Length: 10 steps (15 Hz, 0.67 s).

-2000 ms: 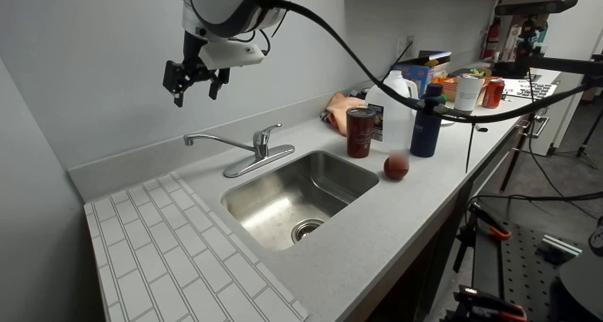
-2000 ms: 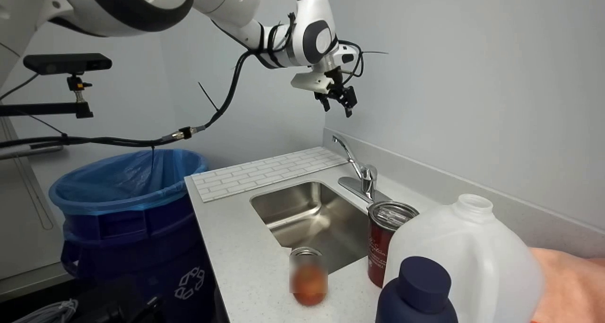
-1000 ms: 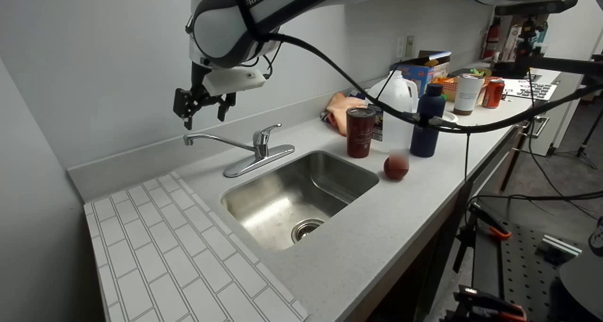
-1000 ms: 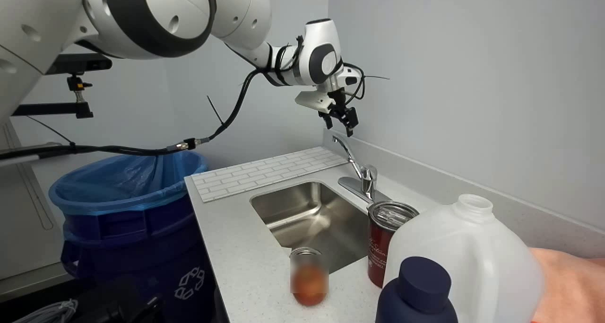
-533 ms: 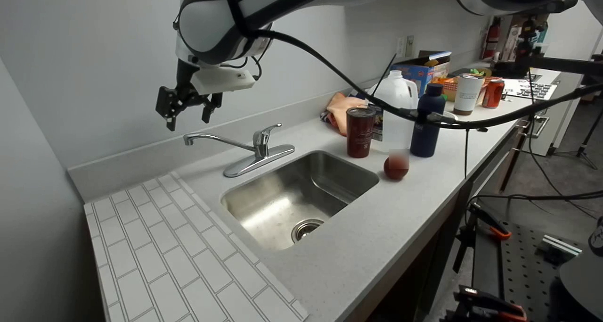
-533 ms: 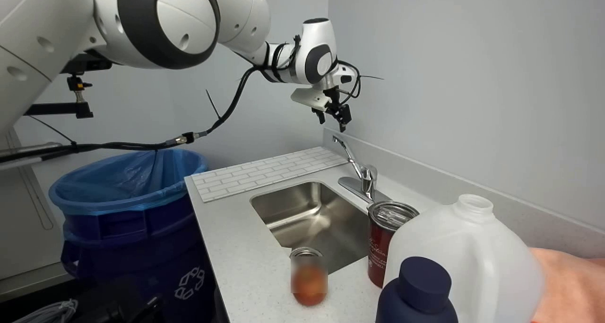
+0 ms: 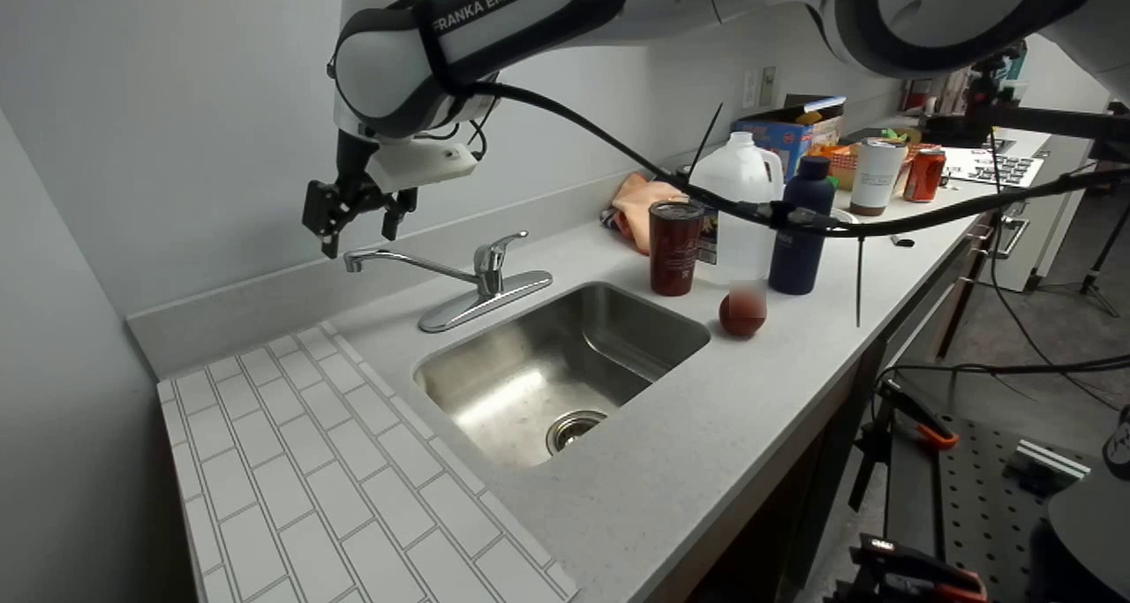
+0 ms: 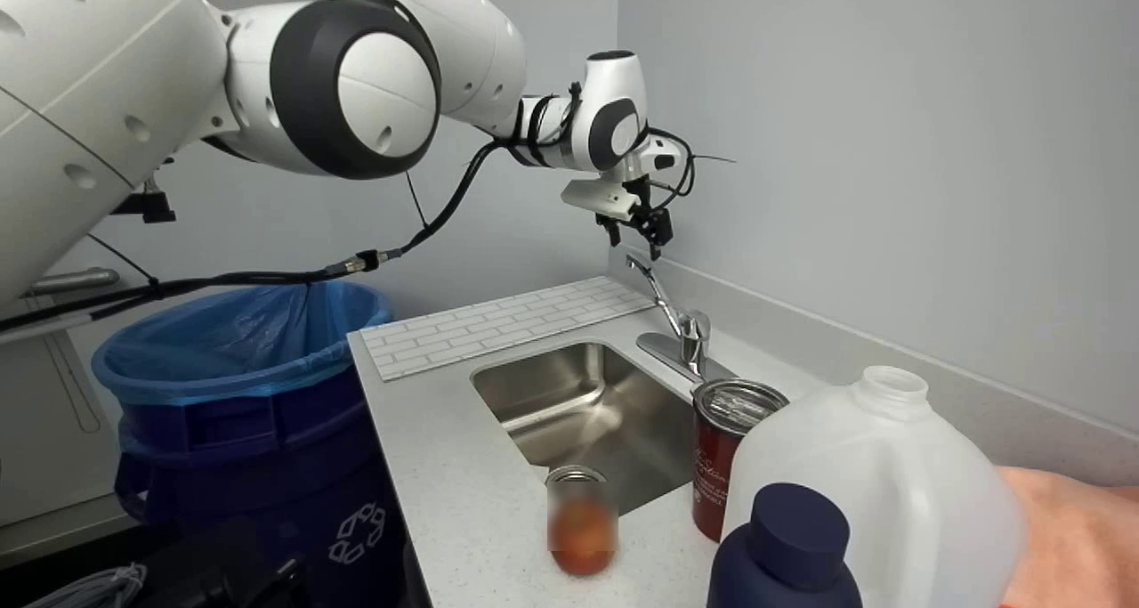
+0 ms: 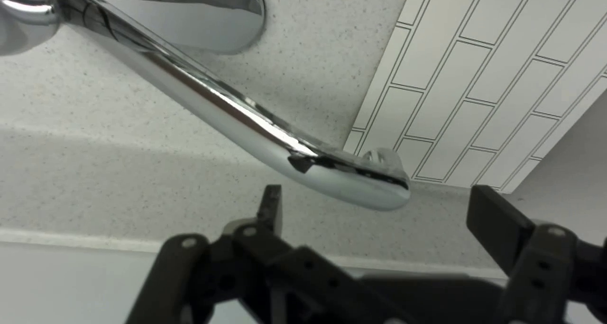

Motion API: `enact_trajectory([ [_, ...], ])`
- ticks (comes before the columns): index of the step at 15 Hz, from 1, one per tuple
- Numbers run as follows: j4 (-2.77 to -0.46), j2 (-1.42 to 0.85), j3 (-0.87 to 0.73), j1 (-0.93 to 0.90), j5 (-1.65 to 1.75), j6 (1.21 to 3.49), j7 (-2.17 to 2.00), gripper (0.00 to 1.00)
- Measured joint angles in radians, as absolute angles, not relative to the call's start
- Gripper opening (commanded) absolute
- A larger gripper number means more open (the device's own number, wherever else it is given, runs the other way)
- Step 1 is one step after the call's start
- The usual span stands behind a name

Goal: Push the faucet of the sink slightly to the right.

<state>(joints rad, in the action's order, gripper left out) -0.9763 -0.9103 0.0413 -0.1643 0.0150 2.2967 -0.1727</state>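
Note:
The chrome faucet [image 7: 415,261] stands behind the steel sink [image 7: 521,418]. Its long spout points toward the tiled board, with the lever beside the spout's base. My black gripper [image 7: 360,239] is open and empty, just above the spout's tip. In an exterior view, the gripper [image 8: 634,247] also hangs over the tip of the faucet [image 8: 658,287]. In the wrist view, the spout of the faucet [image 9: 237,120] runs diagonally, and its tip shows between and beyond the two spread fingers of the gripper [image 9: 379,210]. No contact is visible.
A tile-patterned board [image 7: 327,462] lies beside the sink. A red tumbler [image 7: 675,254], a round red fruit [image 7: 740,319], a milk jug [image 7: 737,188] and a navy bottle [image 7: 799,250] stand on the other side. The wall and backsplash [image 7: 265,294] are close behind the faucet.
My gripper has come down toward the spout's tip. It shifted slightly sideways between one and half a second ago, then sank a little more. The faucet has not moved.

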Motion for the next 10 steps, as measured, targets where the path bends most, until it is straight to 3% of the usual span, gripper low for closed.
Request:
enact_trajectory([
  [10,-0.805,-1.017,0.085,-0.122,-0.04,2.145,-0.046,1.0],
])
